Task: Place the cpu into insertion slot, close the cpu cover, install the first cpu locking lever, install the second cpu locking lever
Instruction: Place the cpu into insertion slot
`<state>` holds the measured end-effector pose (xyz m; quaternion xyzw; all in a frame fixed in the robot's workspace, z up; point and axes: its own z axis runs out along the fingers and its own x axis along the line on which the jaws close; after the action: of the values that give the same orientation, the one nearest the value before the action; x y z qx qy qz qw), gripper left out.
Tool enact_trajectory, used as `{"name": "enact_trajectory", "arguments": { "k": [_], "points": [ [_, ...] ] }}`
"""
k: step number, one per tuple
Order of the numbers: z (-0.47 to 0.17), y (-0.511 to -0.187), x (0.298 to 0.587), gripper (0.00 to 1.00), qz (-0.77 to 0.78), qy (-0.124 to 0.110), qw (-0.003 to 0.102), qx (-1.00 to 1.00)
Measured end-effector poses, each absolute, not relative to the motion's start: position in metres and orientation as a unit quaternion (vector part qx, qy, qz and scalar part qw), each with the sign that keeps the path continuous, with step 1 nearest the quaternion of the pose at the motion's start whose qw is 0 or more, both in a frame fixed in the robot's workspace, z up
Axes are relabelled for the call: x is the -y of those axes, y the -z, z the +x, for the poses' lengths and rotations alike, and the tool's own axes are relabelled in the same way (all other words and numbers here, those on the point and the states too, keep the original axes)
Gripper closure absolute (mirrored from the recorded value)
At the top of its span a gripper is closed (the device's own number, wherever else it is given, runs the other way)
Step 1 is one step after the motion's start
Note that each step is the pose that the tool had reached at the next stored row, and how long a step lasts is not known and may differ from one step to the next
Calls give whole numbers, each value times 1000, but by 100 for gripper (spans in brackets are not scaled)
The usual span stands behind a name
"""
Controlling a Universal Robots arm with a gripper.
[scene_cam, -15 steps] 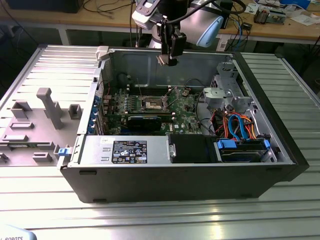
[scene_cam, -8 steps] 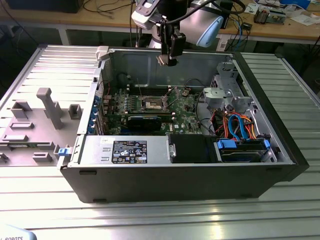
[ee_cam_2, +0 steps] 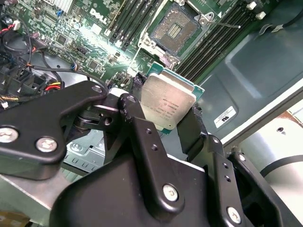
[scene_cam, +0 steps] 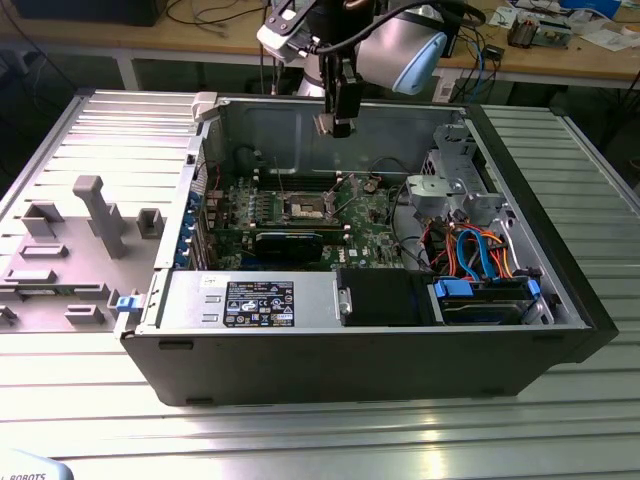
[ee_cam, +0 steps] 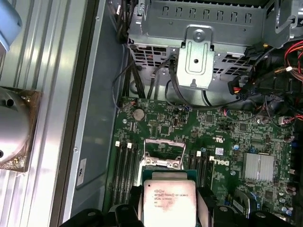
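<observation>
Presently the black two-fingered gripper [ee_cam_2: 163,113] clamps the flat square silver-topped cpu [ee_cam_2: 166,99] by two opposite edges, above the green circuit board's uncovered dark-centred insertion slot [ee_cam_2: 176,29].

Bright glare on circuit board [ee_cam_2: 97,45]

Silver, green and black.
The cpu [ee_cam_2: 168,97] shines silver with a green edge; the board [ee_cam: 227,142] is green, the gripper [ee_cam_2: 162,109] black, cables [scene_cam: 478,255] orange and blue.
</observation>
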<state>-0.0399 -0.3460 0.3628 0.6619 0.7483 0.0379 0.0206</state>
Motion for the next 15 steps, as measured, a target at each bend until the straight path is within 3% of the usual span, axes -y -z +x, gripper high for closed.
{"name": "enact_trajectory", "arguments": {
  "k": [15],
  "points": [
    [-40,-361,346,46,662,-38,21,-748]
  ]
}}
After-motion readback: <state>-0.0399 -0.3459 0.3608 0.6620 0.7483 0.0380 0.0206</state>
